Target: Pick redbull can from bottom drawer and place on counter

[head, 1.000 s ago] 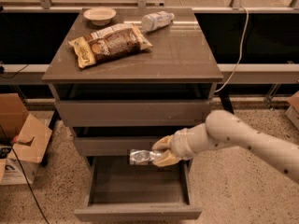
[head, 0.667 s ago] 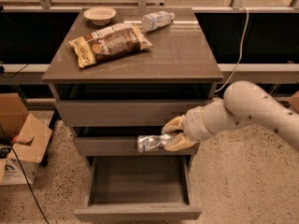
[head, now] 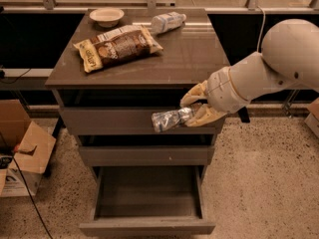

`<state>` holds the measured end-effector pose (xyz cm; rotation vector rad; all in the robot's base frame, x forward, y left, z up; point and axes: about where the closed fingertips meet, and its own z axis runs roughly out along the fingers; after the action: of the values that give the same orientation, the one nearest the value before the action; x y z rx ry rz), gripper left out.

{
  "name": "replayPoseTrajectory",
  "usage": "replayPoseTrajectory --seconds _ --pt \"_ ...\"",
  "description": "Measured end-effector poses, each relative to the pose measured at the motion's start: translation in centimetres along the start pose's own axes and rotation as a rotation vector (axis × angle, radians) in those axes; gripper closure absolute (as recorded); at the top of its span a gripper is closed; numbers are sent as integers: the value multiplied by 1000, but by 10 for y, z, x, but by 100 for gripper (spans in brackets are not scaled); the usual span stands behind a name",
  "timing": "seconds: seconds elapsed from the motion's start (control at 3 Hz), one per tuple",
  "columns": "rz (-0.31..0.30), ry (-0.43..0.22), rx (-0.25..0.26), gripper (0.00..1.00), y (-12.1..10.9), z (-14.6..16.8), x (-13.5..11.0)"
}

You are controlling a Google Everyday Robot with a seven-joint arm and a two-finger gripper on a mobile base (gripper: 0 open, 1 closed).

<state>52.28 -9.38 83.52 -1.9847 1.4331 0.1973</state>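
My gripper (head: 195,110) comes in from the right and is shut on the redbull can (head: 169,119), a dented silver can held sideways in the air. It hangs in front of the top drawer front, just below the counter's front edge. The bottom drawer (head: 147,226) is pulled open below, and its inside shows nothing. The counter (head: 184,54) is the glossy grey-brown top of the cabinet.
On the counter lie a brown-and-yellow snack bag (head: 117,46), a clear plastic bottle (head: 167,22) on its side and a small bowl (head: 106,17) at the back. A cardboard box (head: 22,153) stands on the floor at the left.
My gripper has risen with the can from the level of the middle drawer to the top drawer front, and moved a little right.
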Motion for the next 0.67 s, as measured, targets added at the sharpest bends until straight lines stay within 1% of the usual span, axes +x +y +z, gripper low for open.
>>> replayPoseTrajectory --seconds 0.33,0.67 --pt "-8 6 -13 100 -7 7 -6" --pt "-25 31 19 100 -40 2 -14"
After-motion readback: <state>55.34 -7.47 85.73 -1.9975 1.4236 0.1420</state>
